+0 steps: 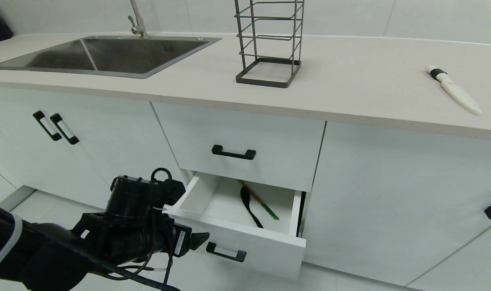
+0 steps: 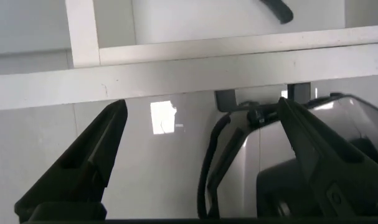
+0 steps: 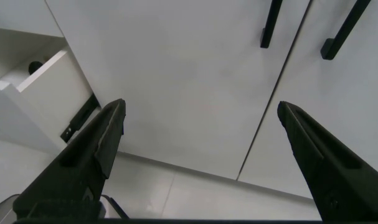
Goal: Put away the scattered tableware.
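Note:
A white knife (image 1: 453,89) with a black band lies on the counter at the far right. Below the counter, the lower drawer (image 1: 237,238) stands pulled out. In it lie a black spoon (image 1: 249,204) and a pair of chopsticks (image 1: 261,202). My left gripper (image 1: 193,240) is open, low in front of the drawer's front panel, just left of its black handle (image 1: 225,252). The left wrist view shows my left gripper (image 2: 201,107) facing the panel's top edge (image 2: 189,68), with the spoon (image 2: 277,9) beyond. My right gripper (image 3: 201,107) is open and empty before a white cabinet door.
A dark wire rack (image 1: 269,44) stands mid-counter, and a steel sink (image 1: 108,52) with a tap is at the back left. The upper drawer (image 1: 237,145) is closed above the open one. In the right wrist view the open drawer's side (image 3: 33,93) is off to one edge.

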